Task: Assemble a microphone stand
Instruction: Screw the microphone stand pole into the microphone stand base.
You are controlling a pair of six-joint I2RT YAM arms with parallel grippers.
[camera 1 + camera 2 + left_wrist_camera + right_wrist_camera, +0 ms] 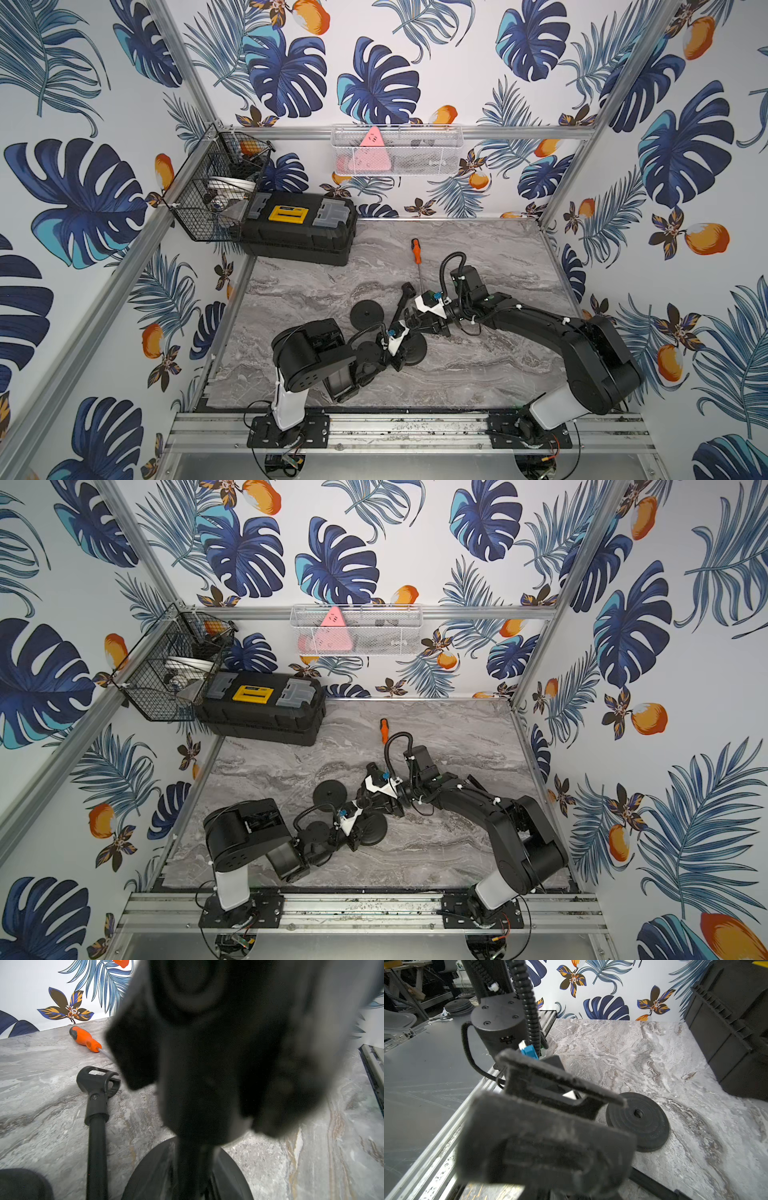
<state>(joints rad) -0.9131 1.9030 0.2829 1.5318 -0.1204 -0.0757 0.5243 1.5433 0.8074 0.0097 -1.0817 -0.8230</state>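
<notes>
Left wrist view gives us the plainest look at the pole (96, 1147). It lies flat on the bench (311, 1157), its clip (97, 1081) just beside the shaft of the screwdriver (85, 1039). Its long axis runs away from the screwdriver toward the robot's side.

In both top views the pole's plain end is hidden under the two arms. A disc (419, 353) sits farther from the screwdriver than that end, nearly in line with the pole, and the left end effector (401, 349) hangs over its edge. A second disc (366, 314), with a centre hole, lies on the robot's left of that line, apart from the pole.

The left end effector is just beside the pole's lower stretch, so we judge it the nearer one for lifting the pole. The left is at a second pole, which stands upright on the disc.

The left end effector is slightly apart, but we cannot tell whether the right one is apart or together. Each is a dark blur in the wrist views and too crowded to read from above.

The coming move, we think, turns on more work on the pole already upright on a disc.
</notes>
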